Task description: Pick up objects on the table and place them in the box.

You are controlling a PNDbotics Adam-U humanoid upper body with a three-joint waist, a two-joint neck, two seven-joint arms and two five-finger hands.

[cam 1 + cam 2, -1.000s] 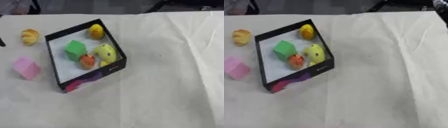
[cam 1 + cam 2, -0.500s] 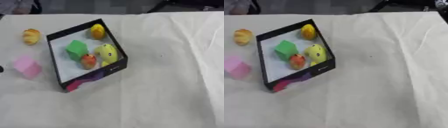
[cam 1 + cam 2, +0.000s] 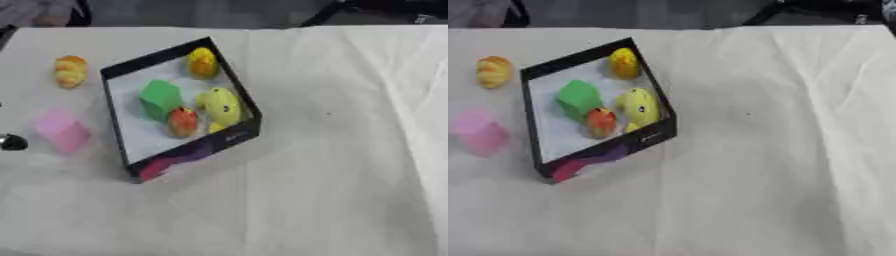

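Note:
A black box (image 3: 234,137) with a white floor lies askew at centre left. Inside it are a green block (image 3: 160,98), a red-orange fruit (image 3: 182,121), a long yellow toy (image 3: 222,105) and a small yellow toy (image 3: 202,62) in the far corner. On the cloth to the left of the box lie a pink block (image 3: 61,129) and an orange-yellow bread-like piece (image 3: 70,70). A small dark and silver part of my left hand (image 3: 10,142) shows at the left edge, just left of the pink block and not touching it. My right hand shows in no view.
A cream cloth (image 3: 341,150) with creases covers the table, with wide bare room right of and in front of the box. The far table edge runs along the top, with dark shapes behind it.
The dark part at the left edge has come down along that edge, from near the bread-like piece to beside the pink block. The objects have not moved.

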